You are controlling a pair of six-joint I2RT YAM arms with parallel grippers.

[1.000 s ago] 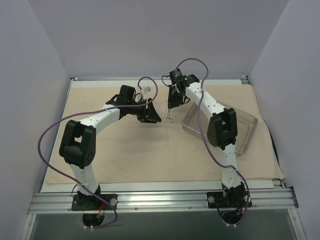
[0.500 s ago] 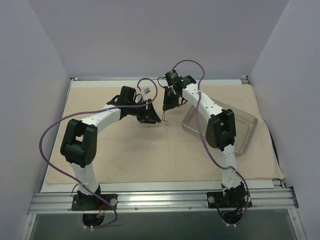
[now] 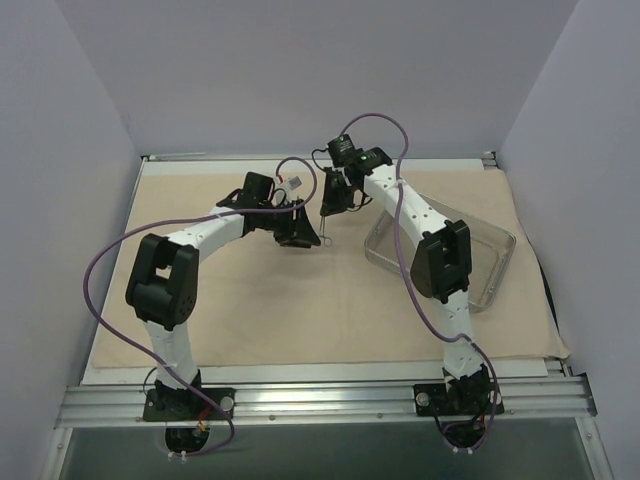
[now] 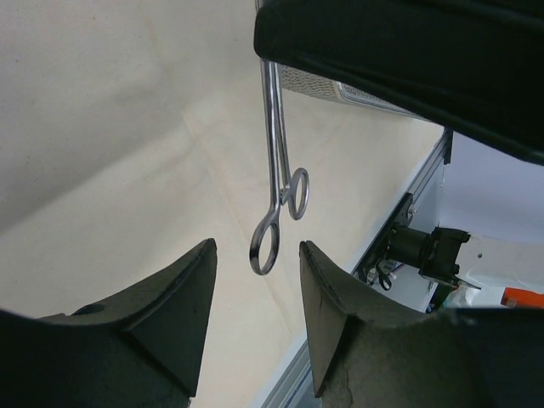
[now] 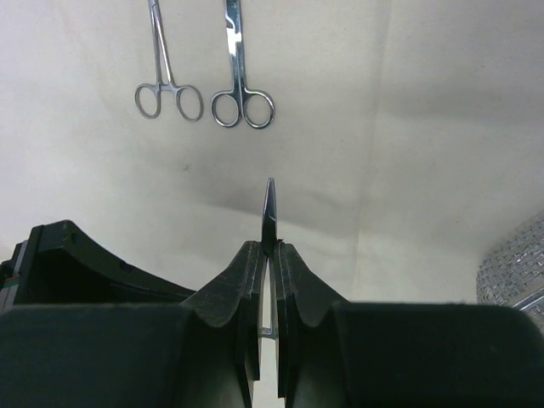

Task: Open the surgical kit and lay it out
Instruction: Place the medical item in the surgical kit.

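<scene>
Currently on the desk:

- Cloth [image 3: 300, 300]: beige, spread flat.
- Tray [image 3: 505, 262]: silver metal mesh, right of centre in the overhead view, lying on the cloth.
- Forceps [image 5: 167, 83] and scissors [image 5: 238, 81]: side by side at the upper left of the right wrist view, close but not touching.
- Hanging clamp [image 4: 275, 136]: long axis near vertical, ring handles lowest, clear of the cloth.
- Right claw [image 5: 269, 248]: pinched shut on the hanging clamp's upper end.
- Left claw [image 4: 257, 251]: about half open, empty.

The clamp's rings lie mid-frame in the left wrist view, in line with the gap between that claw's fingers. The left arm is therefore the nearer one, and any transfer likely turns on that alignment.
</scene>
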